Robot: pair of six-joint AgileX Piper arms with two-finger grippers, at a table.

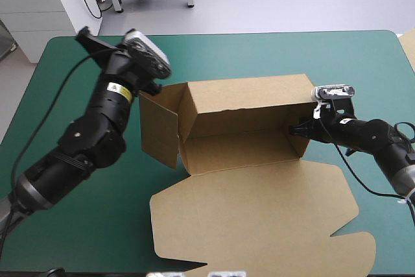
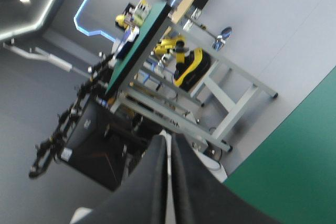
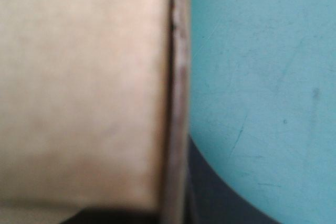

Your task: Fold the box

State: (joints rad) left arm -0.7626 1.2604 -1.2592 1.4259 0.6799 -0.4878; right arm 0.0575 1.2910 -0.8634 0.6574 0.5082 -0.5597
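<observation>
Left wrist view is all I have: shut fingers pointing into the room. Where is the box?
Observer: The box is in the middle of the table, back wall up, lid flat toward the near edge.
Operator: And my arm's position?
Observer: The left hand is raised by the box's far left corner.
Operator: The other arm?
Observer: The right hand is shut on the box's right end wall.

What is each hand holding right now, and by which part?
The right hand grips the box by its right end wall; the left hand holds nothing.
</observation>
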